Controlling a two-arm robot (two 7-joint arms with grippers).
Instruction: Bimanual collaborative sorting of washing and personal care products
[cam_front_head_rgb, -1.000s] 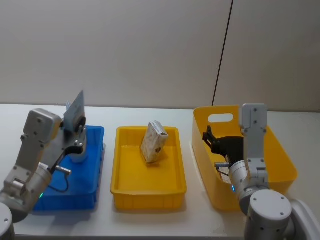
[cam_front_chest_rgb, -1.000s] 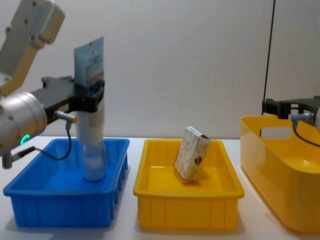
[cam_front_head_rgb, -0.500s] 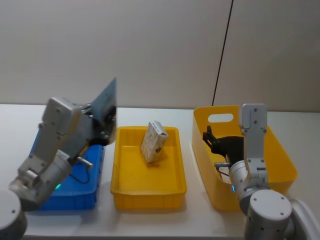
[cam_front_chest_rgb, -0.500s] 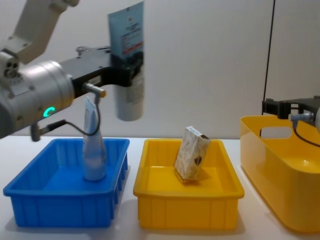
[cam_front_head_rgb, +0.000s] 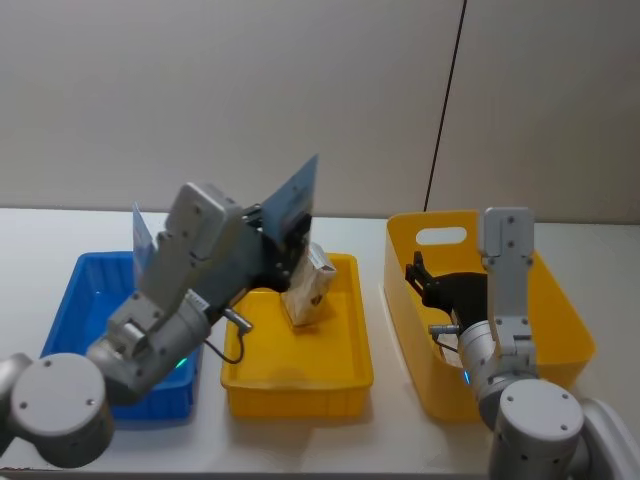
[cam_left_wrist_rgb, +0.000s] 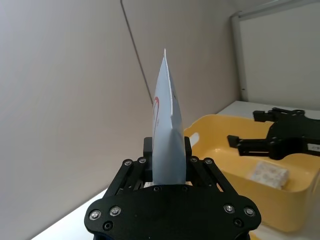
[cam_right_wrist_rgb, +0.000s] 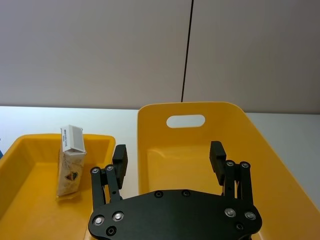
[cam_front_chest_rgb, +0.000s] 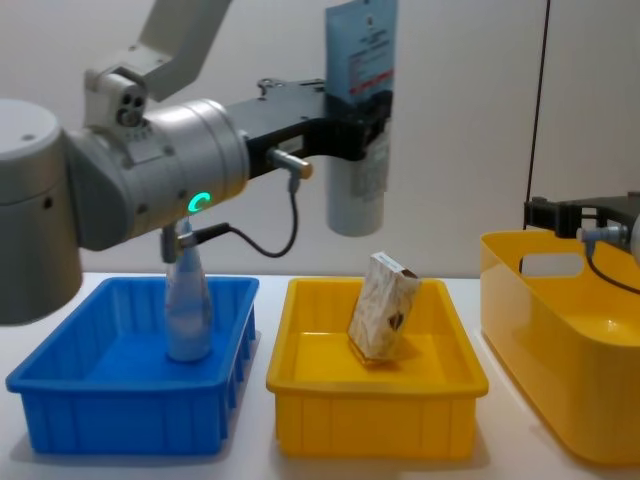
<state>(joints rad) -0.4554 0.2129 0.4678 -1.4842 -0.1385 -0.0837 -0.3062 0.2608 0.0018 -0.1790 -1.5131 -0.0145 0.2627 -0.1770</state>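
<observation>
The tall tube (cam_front_chest_rgb: 358, 195) is being clamped upright by the left gripper (cam_front_chest_rgb: 362, 130), leftward of the right gripper (cam_right_wrist_rgb: 168, 152), spread empty.

Silver-grey arms (cam_front_chest_rgb: 120, 190), green light (cam_front_chest_rgb: 200, 203), black right end effector (cam_right_wrist_rgb: 168, 150).

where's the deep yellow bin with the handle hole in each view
Head: bin at right.
Left wrist: bin beyond the tube in the left hand.
Right wrist: bin ahead of the open right hand.
Chest: bin at right edge.
Shared landmark: black wall cable behind it.
</observation>
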